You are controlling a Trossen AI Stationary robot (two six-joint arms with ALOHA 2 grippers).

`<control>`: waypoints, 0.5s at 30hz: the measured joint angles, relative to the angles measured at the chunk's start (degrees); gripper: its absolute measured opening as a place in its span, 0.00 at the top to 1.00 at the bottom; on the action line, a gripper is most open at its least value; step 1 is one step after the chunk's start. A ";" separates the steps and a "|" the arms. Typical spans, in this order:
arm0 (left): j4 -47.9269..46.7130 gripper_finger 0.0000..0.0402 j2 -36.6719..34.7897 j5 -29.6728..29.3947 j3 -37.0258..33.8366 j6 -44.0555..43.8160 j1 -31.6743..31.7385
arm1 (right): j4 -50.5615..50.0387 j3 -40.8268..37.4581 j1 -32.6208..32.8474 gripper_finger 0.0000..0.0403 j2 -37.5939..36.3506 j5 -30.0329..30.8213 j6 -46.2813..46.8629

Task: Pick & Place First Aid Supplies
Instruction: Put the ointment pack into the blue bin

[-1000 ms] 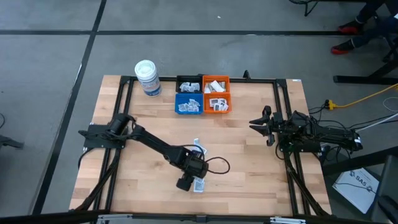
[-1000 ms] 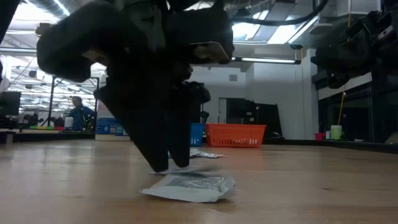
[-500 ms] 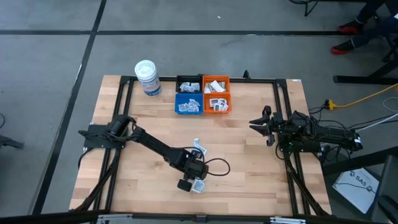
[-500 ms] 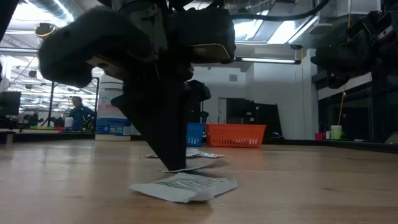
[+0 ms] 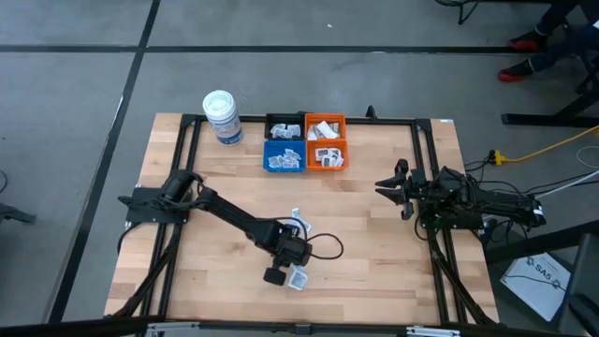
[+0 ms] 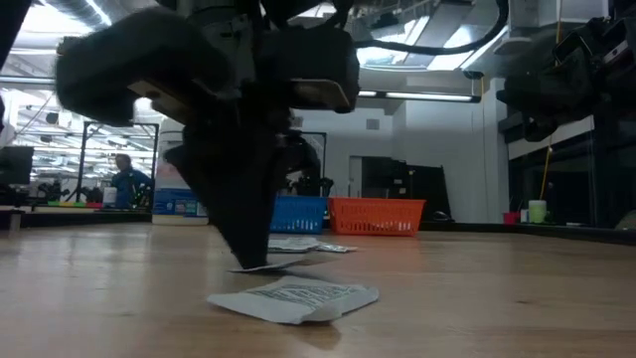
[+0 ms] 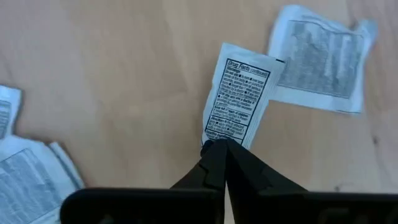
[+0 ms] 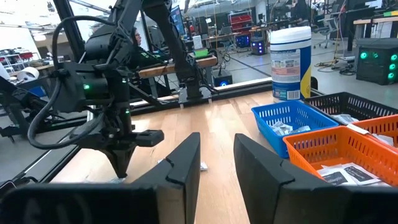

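Several flat white sachets of the first aid supplies lie on the wooden table near its front middle. One with black print (image 7: 238, 102) lies flat under my left gripper (image 7: 221, 152), which points steeply down and is shut on its near end. Other sachets lie beside it (image 7: 320, 59), (image 7: 25, 174). In the low view the gripper's tips (image 6: 253, 261) meet the table behind a crumpled sachet (image 6: 293, 298). My right gripper (image 8: 216, 168) waits open at the table's right side (image 5: 393, 187), with nothing between its fingers. My left gripper pinches the printed sachet's short end (image 7: 214, 138) between its two fingertips. The fingers come from above, slanting down, in line with the sachet's length. The rest of the sachet lies flat on the table ahead of the fingers.
Blue (image 5: 284, 157), orange (image 5: 325, 140) and black (image 5: 284, 126) bins holding sachets stand at the far middle. A white lidded tub (image 5: 223, 117) is at the far left. A black frame (image 5: 187, 168) runs around the table. Bare wood lies between the bins and the loose sachets.
My left gripper has shut: its fingers stood apart over the sachets a second ago and now meet at the tips on the printed sachet's end. It has stayed over the same spot.
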 joint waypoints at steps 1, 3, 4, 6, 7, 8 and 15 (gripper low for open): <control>0.24 1.00 -0.02 -0.03 -0.02 0.01 0.24 | 0.00 -0.01 -0.01 0.75 -0.02 -0.01 0.01; 0.35 1.00 -0.02 -0.24 0.00 0.06 0.58 | 0.00 0.00 -0.01 0.75 -0.01 -0.01 0.00; 0.25 1.00 -0.18 -0.22 0.00 0.07 0.63 | 0.00 -0.01 -0.02 0.75 -0.01 0.00 0.01; 0.28 1.00 -0.43 -0.29 0.02 0.20 0.67 | 0.00 0.00 0.00 0.75 -0.02 0.00 0.02; 0.36 1.00 -0.43 -0.27 0.05 0.54 0.71 | 0.02 0.00 0.00 0.75 -0.02 0.00 0.00; 0.35 1.00 -0.49 -0.28 0.05 0.87 0.81 | 0.00 -0.02 0.00 0.75 0.00 0.00 0.00; 0.22 1.00 -0.98 -1.14 0.16 2.87 2.12 | 0.00 0.00 -0.02 0.75 0.00 -0.02 0.02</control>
